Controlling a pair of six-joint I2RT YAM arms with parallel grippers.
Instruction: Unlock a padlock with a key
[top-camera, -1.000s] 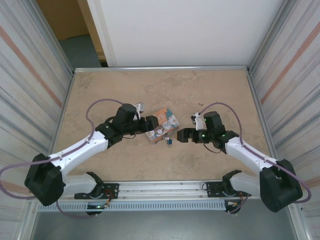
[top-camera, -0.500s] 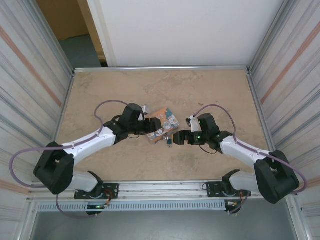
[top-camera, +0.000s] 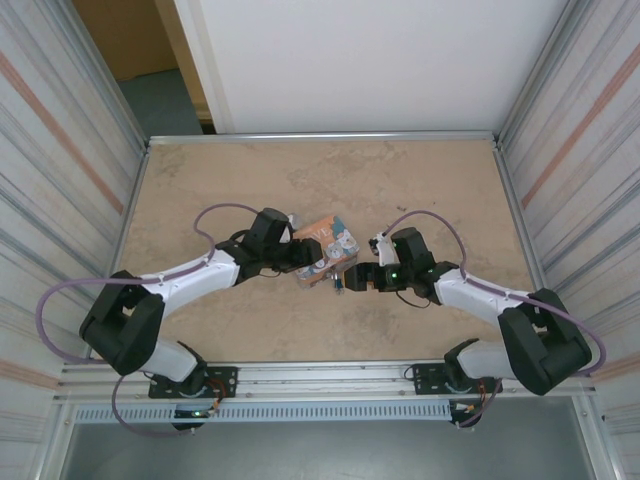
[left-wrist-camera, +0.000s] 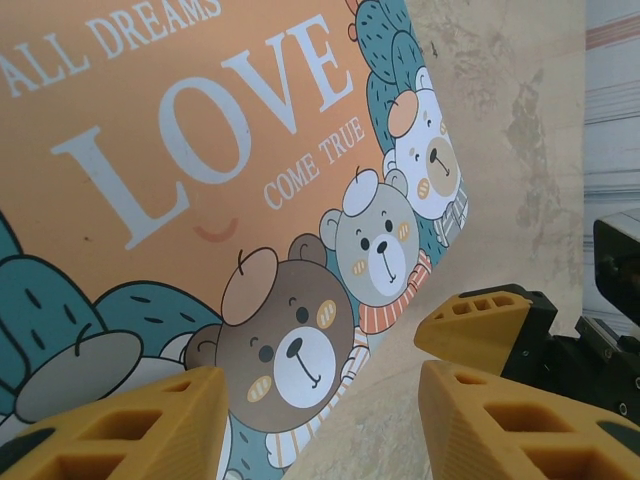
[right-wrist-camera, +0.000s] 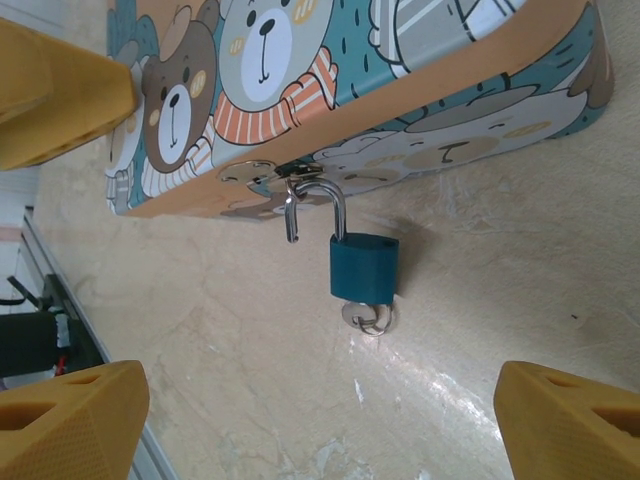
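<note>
Right wrist view puts the padlock (right-wrist-camera: 363, 268) at frame centre: a dark teal-blue block lying on the mottled beige surface (right-wrist-camera: 480, 330), just below the long edge of the orange-and-teal bear box (right-wrist-camera: 400, 70). Its pale shackle (right-wrist-camera: 318, 200) is hooked through the box's metal hasp (right-wrist-camera: 262, 178), and one leg of the shackle stands free of the block. A small silvery key (right-wrist-camera: 368, 318) with a ring touches the block's lower end. The right hand (right-wrist-camera: 320, 420) is spread wide, its yellow fingertips in the two lower corners, apart from the padlock. From the top external view, padlock and box lie mid-frame between both arms. The left hand (left-wrist-camera: 320, 420) is about half open, with the box's lower corner between its fingers at the bottom of the left wrist view; whether they touch the box cannot be told.
</note>
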